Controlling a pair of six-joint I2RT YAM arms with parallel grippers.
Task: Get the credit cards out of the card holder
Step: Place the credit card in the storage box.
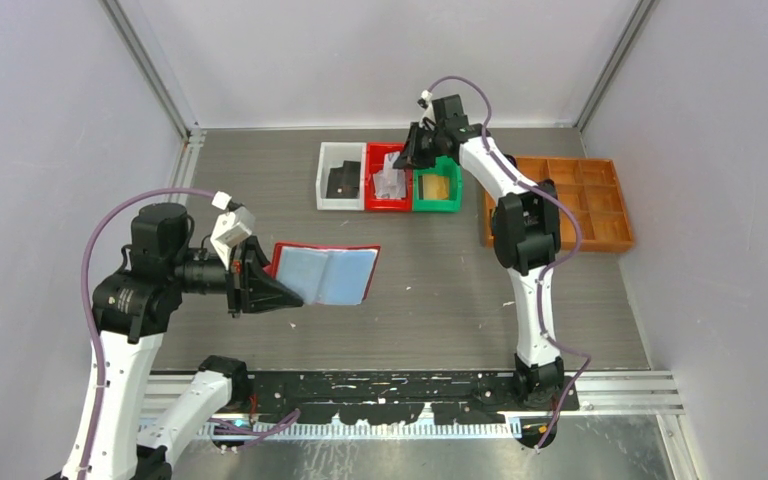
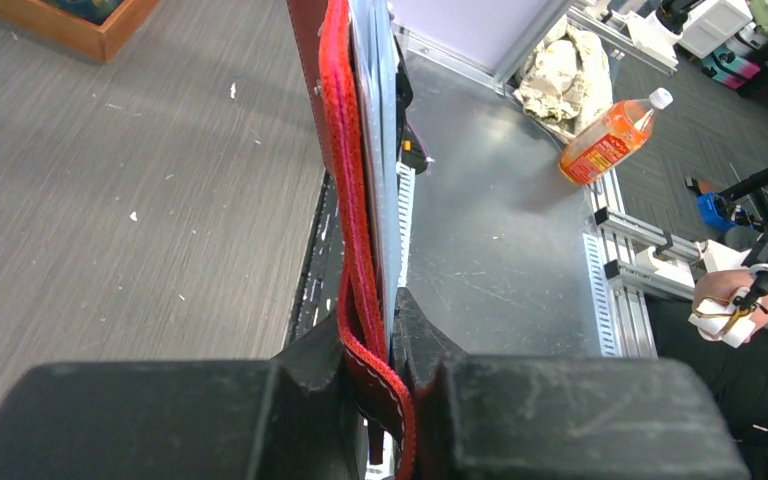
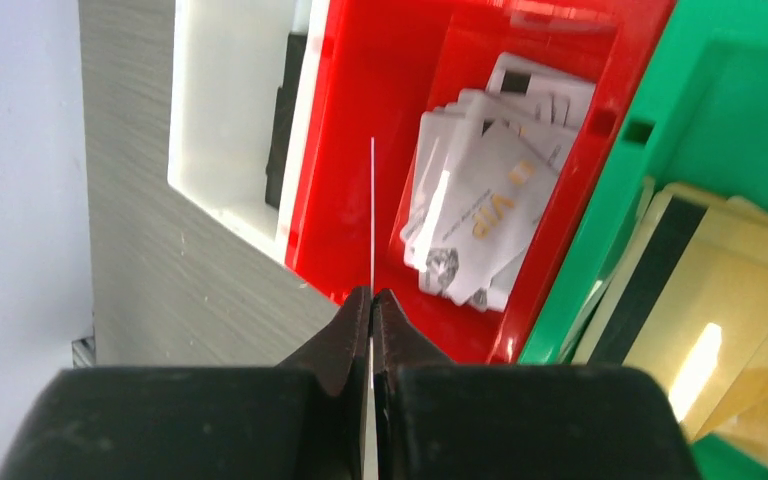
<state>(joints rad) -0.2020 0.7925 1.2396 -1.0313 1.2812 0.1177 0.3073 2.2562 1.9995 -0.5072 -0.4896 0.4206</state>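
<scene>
My left gripper is shut on the left edge of the red card holder and holds it open above the table, its pale blue-grey pocket pages facing up. In the left wrist view the card holder is edge-on between my fingers. My right gripper is shut on a thin white credit card, seen edge-on, and holds it over the red bin. Several white credit cards lie in that red bin; they also show in the top view.
A white bin holds a flat black item. A green bin holds yellowish cards. An orange compartment tray stands at the right. A bottle lies beyond the table's near edge.
</scene>
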